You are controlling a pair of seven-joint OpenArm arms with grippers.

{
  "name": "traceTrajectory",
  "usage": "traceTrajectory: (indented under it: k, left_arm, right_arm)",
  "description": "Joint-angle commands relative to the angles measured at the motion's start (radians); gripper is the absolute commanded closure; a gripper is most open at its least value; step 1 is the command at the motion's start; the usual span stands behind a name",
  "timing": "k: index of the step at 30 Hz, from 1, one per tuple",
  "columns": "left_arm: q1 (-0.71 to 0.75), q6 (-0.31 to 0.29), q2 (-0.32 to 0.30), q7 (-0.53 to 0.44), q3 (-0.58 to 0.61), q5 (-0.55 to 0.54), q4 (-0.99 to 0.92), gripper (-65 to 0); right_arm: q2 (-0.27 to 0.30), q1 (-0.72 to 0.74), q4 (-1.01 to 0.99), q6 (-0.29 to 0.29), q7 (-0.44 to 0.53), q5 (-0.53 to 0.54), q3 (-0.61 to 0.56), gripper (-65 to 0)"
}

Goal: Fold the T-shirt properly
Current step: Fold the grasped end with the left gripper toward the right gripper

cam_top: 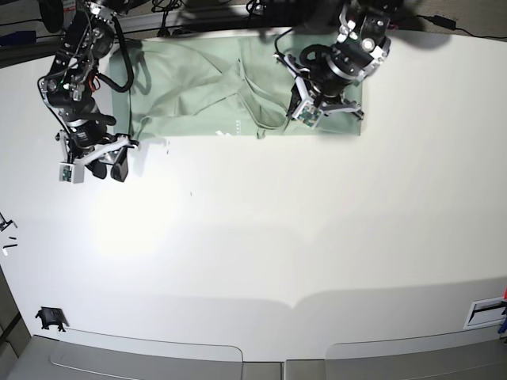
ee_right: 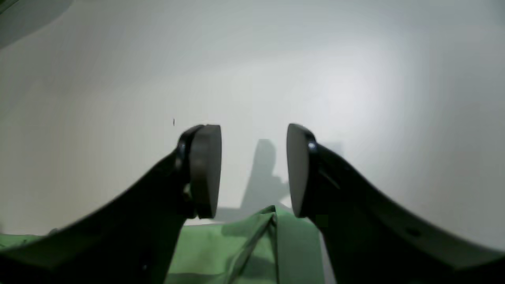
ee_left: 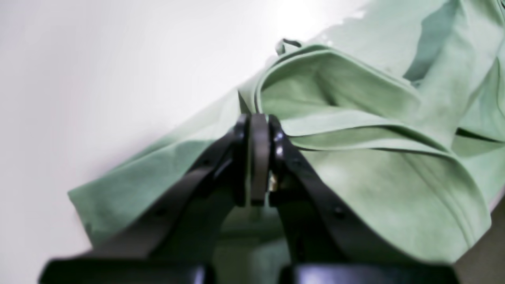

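The T-shirt lies rumpled at the worktop's far edge. My left end effector is pinched closed on its fabric; my right end effector gapes wide, holding nothing.

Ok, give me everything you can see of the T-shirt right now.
The T-shirt is pale mint-green soft fabric, lying spread but rumpled on the white table along its far edge, with raised folds and a small loop at one fold. The left gripper is shut, with fabric bunched around its tips near the shirt's camera-right end. The right gripper is open over bare table just past a shirt edge, touching nothing.
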Motion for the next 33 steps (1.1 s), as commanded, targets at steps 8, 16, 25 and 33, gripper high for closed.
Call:
traceTrajectory:
  k: [8,16,25,33]
  left_arm:
    - [-0.093,0.026,0.008,-0.027,0.003,-0.032,-0.139,0.0]
    - [-0.132,-0.040,0.116,-0.026,0.003,-0.187,-0.163,0.0]
    - [-0.143,-0.211,0.184,-0.047,0.003,-0.288,-0.161,0.0]
    - [-0.146,-0.211,0.173,0.095,0.003,-0.288,-0.026,0.0]
  right_arm:
    - [0.014,0.014,0.017,0.006,0.023,0.011,0.003,-25.4]
    - [0.013,0.014,0.017,0.006,0.023,0.010,0.003,-25.4]
    - [0.014,0.014,0.017,0.006,0.023,0.010,0.003,-25.4]
    - [0.064,0.014,0.017,-0.002,0.051,-0.170,0.008,-31.2]
